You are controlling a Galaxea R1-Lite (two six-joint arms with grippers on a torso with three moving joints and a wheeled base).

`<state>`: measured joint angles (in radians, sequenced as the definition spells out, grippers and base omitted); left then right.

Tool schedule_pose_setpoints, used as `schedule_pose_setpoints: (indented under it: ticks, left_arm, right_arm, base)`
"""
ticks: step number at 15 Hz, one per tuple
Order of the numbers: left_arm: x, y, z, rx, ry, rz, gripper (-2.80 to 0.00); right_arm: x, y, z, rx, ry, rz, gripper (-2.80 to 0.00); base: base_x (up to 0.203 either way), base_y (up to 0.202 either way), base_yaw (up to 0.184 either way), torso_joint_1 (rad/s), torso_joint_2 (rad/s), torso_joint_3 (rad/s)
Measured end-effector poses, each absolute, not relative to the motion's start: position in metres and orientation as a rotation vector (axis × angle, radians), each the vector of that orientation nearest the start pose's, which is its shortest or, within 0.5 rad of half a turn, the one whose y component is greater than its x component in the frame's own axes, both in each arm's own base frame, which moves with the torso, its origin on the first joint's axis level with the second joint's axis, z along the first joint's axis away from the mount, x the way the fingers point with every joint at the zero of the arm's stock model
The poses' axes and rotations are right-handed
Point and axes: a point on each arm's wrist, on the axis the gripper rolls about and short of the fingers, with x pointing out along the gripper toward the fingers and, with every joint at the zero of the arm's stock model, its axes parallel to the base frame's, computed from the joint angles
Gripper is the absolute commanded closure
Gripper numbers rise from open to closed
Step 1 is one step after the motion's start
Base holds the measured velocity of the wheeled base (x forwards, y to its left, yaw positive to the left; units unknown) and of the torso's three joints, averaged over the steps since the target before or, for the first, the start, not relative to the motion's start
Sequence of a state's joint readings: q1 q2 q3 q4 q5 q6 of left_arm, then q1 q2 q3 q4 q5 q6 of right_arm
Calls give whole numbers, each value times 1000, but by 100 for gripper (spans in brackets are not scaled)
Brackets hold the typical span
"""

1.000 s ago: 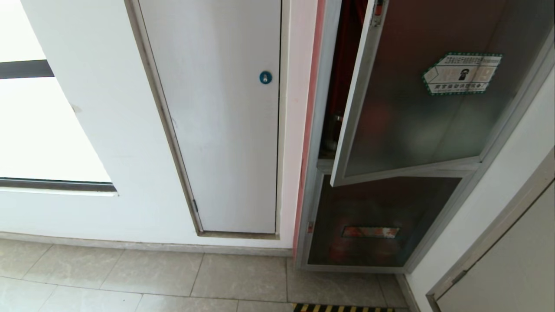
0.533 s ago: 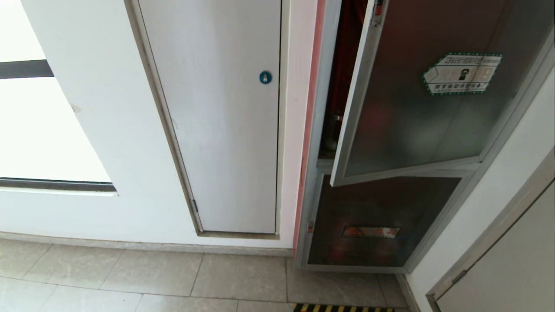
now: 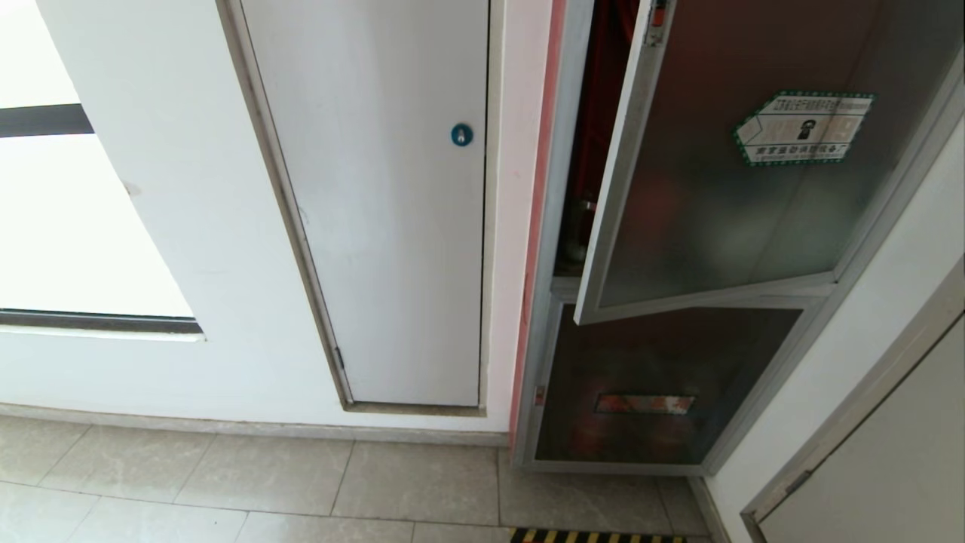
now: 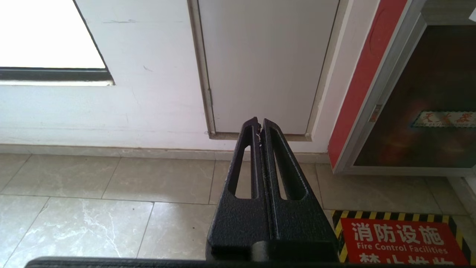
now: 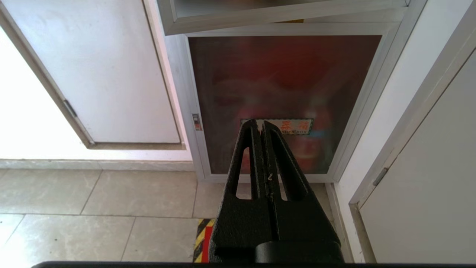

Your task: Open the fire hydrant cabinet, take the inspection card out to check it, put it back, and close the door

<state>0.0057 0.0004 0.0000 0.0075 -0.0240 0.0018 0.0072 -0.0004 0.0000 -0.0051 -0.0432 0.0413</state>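
Nothing moved since before: large dark tinted glass door [image 3: 724, 188] with silver aluminium frame stays ajar on tall red fire hydrant cabinet [image 3: 539, 226].
Both hands pressed together, empty, left hand [image 4: 260, 124] and right hand [image 5: 259, 126] low near floor; white inspection card unseen; closing step apparently pending, needing push on door.

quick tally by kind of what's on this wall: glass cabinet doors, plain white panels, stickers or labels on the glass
glass cabinet doors: 2 (upper door ajar, lower glass panel shut)
plain white panels: 2 (white panel with blue lock, white side panel)
stickers or labels on glass: 2 (hexagonal sticker, red label)
total: 6
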Motion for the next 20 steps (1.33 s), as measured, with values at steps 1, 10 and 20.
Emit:
schedule_pose_setpoints:
  ticks: [1, 10, 20]
  left_arm:
    - [-23, -1, 75, 2, 7, -19, 0]
    - [-23, -1, 75, 2, 8, -18, 0]
    - [-23, -1, 75, 8, 8, -18, 0]
  right_arm:
    - [-23, -1, 76, 41, -6, -34, 0]
    - [-23, -1, 76, 67, -7, -35, 0]
    - [-23, -1, 76, 69, -7, -37, 0]
  base:
    - [0, 0, 0, 0, 0, 0]
    - [0, 0, 0, 0, 0, 0]
    - [8, 0, 0, -1, 0, 0]
